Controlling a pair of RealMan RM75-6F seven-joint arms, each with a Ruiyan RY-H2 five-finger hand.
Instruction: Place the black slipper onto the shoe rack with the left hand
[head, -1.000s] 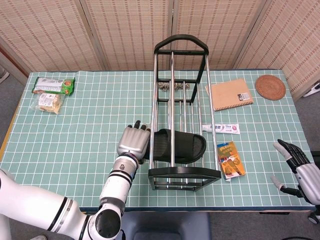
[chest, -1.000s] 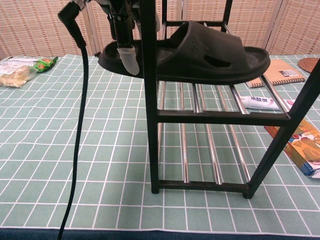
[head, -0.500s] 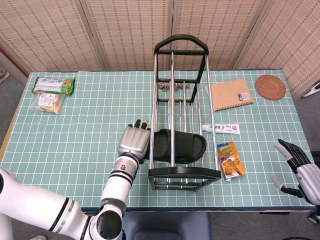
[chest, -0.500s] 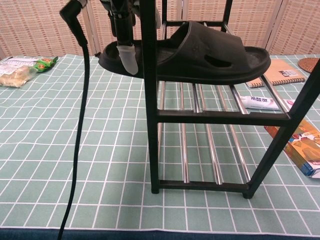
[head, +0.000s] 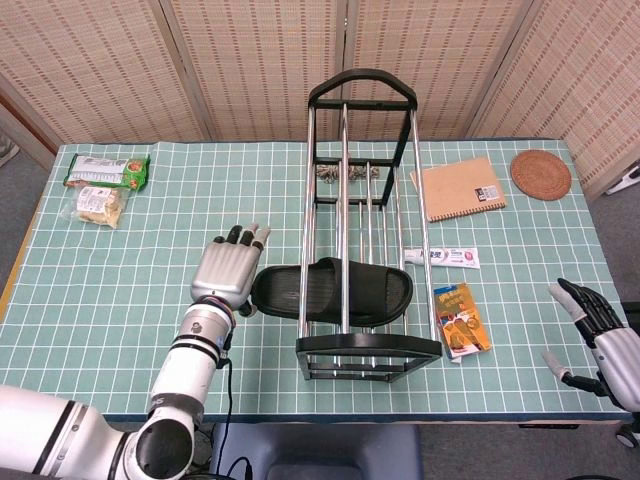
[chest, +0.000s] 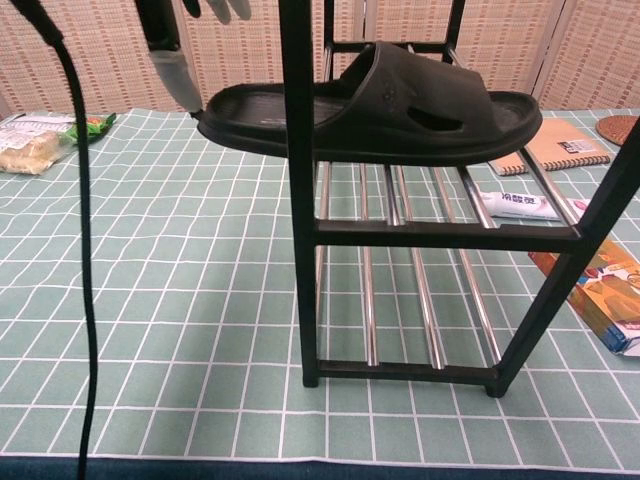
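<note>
The black slipper (head: 335, 290) (chest: 400, 105) lies across the upper bars of the black and chrome shoe rack (head: 360, 90) (chest: 300, 250), its heel end sticking out past the rack's left side. My left hand (head: 228, 272) (chest: 175, 60) hovers just left of that heel with fingers spread, holding nothing and apart from the slipper. In the head view my right hand (head: 598, 330) rests open at the table's right edge, far from the rack.
Snack packets (head: 102, 185) lie at the far left. A notebook (head: 462, 187), a round woven coaster (head: 541, 174), a toothpaste tube (head: 442, 258) and an orange packet (head: 463, 320) lie right of the rack. A black cable (chest: 85, 260) hangs at the left of the chest view.
My left hand has let go of the slipper's heel and drawn back to the left with its fingers spread. The slipper stays on the rack. The right hand has not moved.
</note>
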